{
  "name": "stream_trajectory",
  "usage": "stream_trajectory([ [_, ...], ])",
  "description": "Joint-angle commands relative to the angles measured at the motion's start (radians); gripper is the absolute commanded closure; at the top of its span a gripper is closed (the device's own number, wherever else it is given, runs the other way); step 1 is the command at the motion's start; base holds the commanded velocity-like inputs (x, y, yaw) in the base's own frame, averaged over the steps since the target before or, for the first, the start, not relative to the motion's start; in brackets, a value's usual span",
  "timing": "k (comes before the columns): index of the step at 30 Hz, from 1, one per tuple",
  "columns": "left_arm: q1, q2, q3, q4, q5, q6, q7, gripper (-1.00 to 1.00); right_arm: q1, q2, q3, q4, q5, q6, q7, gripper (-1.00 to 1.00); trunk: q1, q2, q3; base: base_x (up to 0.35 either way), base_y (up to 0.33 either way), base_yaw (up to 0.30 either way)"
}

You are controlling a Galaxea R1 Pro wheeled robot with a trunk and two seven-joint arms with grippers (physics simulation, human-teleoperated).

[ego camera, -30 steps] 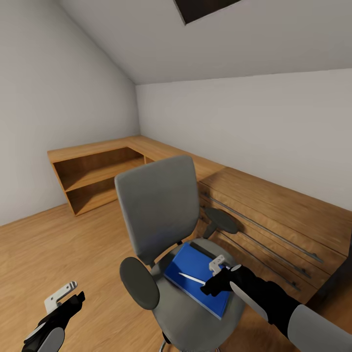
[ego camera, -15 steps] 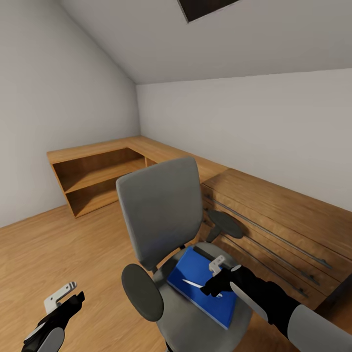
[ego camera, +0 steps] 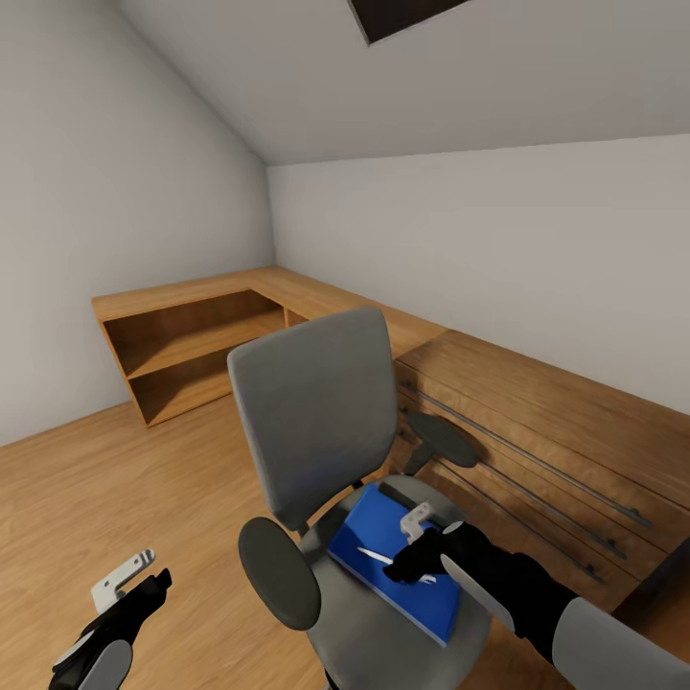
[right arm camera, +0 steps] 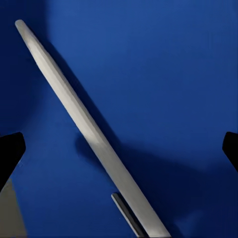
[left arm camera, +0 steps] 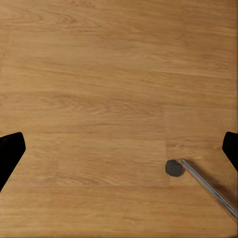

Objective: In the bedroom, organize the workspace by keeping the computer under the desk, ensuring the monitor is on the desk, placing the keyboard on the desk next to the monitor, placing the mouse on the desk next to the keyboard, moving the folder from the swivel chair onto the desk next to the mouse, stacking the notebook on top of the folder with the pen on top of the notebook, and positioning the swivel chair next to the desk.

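While your right tool (ego camera: 407, 565) hovers spread over the pen (right arm camera: 89, 129) on the folder (ego camera: 388, 556), centre it, descend, then pinch.

place: attic room in a home, simulator render
ceiling: sloped white ceiling (ego camera: 287, 86) with a dark rectangular opening (ego camera: 407, 14), well above both grippers
floor: light oak plank floor (ego camera: 115, 498), directly under the left gripper (ego camera: 129, 586)
built-ins: low wooden corner shelf unit (ego camera: 182, 345), far ahead; wooden chest with long metal rail handles (ego camera: 537, 441), just beyond the right gripper (ego camera: 414, 546)
seating: grey padded swivel chair with black armrests (ego camera: 316, 422), under the right gripper
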Motion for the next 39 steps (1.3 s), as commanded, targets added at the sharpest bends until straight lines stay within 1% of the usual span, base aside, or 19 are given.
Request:
stream_trajectory([
  [1,-0.001,-0.001,-0.002,-0.002,0.004,0.003,0.007,-1.0,-0.001,0.005,0.002,-0.003,0.003,0.003,0.003,-1.0,0.0,-0.001,-0.001,0.0,0.0,0.0],
  [3,-0.001,-0.008,-0.002,-0.005,0.004,0.003,0.007,-1.0,-0.001,0.015,0.001,-0.005,0.003,0.003,0.003,-1.0,0.0,-0.001,-0.001,0.0,0.0,0.0],
  [7,-0.001,-0.012,-0.002,-0.009,0.004,0.003,0.007,-1.0,-0.001,0.019,0.001,-0.007,0.006,0.003,0.004,-1.0,0.0,-0.001,-0.001,0.0,0.0,0.0],
  [39,-0.001,-0.014,-0.002,-0.011,0.003,0.003,0.008,-1.0,-0.001,0.021,0.0,-0.008,0.009,0.006,0.003,-1.0,0.0,-0.001,-0.001,0.0,0.0,0.0],
])
